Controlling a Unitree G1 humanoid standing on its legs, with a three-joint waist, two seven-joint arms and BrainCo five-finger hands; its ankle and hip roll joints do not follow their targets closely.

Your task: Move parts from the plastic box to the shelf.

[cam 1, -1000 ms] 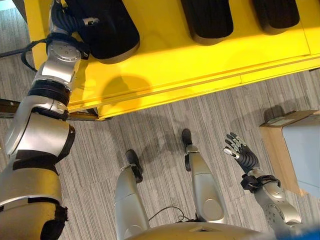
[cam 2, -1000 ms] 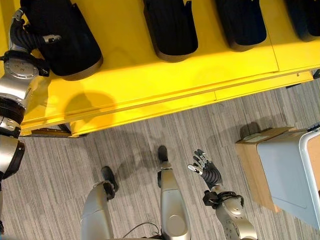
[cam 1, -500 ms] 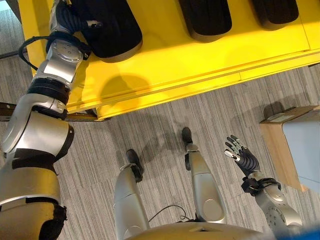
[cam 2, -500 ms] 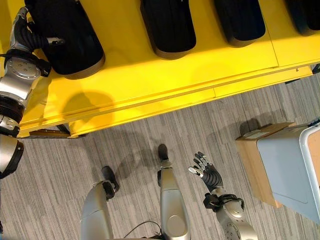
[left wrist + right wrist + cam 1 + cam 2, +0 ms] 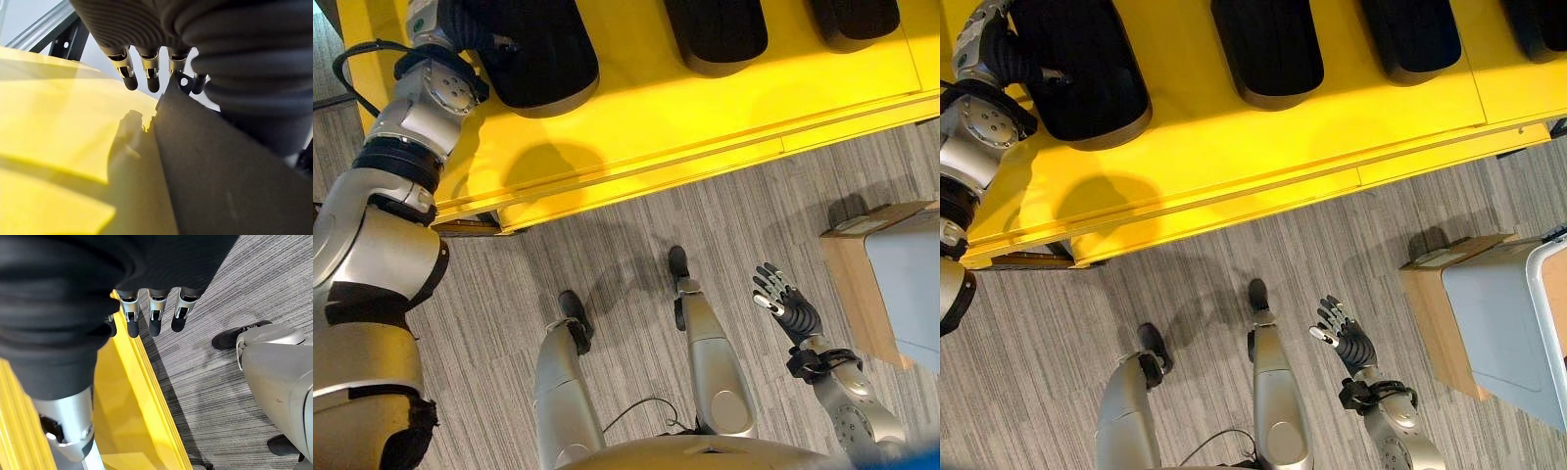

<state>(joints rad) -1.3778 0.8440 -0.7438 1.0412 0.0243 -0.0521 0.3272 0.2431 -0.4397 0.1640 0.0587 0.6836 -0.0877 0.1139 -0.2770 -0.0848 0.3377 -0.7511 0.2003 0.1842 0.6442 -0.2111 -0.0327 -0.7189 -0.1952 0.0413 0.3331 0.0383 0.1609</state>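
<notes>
**On the yellow shelf: left hand at a black part, right hand low and free**

On the yellow shelf (image 5: 1263, 147) lie several black parts in a row. The leftmost black part (image 5: 1087, 69) has the left hand (image 5: 999, 44) against its left side, with the arm reaching up from the lower left. In the left wrist view the fingers (image 5: 149, 73) run straight along the part's edge, not curled round it, and the yellow surface lies just beside them. Further along the shelf lie a second part (image 5: 1268, 44) and a third part (image 5: 1415, 34), apart from each other.

Well away from the shelf, the right hand (image 5: 1344, 333) hangs over the grey striped floor (image 5: 1185, 284) with its fingers spread and loose, holding nothing. At the right edge stands a cardboard box (image 5: 1435, 313), and the pale plastic box (image 5: 1508, 328) is just beside it, touching or resting on it; which one cannot be told.
</notes>
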